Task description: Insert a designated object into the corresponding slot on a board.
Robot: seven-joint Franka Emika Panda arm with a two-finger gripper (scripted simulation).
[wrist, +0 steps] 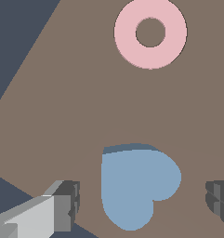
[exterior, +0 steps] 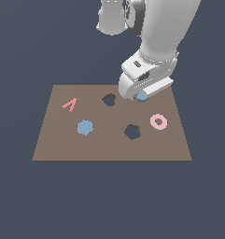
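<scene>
Exterior view: gripper (exterior: pixel 140 95) sits low over the board (exterior: pixel 58 144), upper right of centre in the frame. I only see a sliver of the blue heart (exterior: pixel 142 97) under the hand, so I can't judge finger spacing here. Heart slot (exterior: pixel 108 100) is just to the frame-left of the hand, open and unobstructed. Pentagon hole (exterior: pixel 132 131) is below it in the frame, pink ring (exterior: pixel 158 122) lower right of the hand, blue hexagon (exterior: pixel 85 127) and a pink angled piece (exterior: pixel 69 104) at left.

Wrist view: heart (wrist: pixel 136 186) lies flat on the board between the fingers (wrist: pixel 67 204), which stand wide apart, clear gaps both sides, nothing held. Ring (wrist: pixel 150 32) at the top of the frame, well apart.

Risks as I read it:
- fingers close on curved lobes, not flat faces, so the piece may twist or squirt out
- any twist in the grasp means the heart won't line up with the slot and sits proud on the rim
- piece is thin; closing too high skims over it, too low jams pads into the board
</scene>
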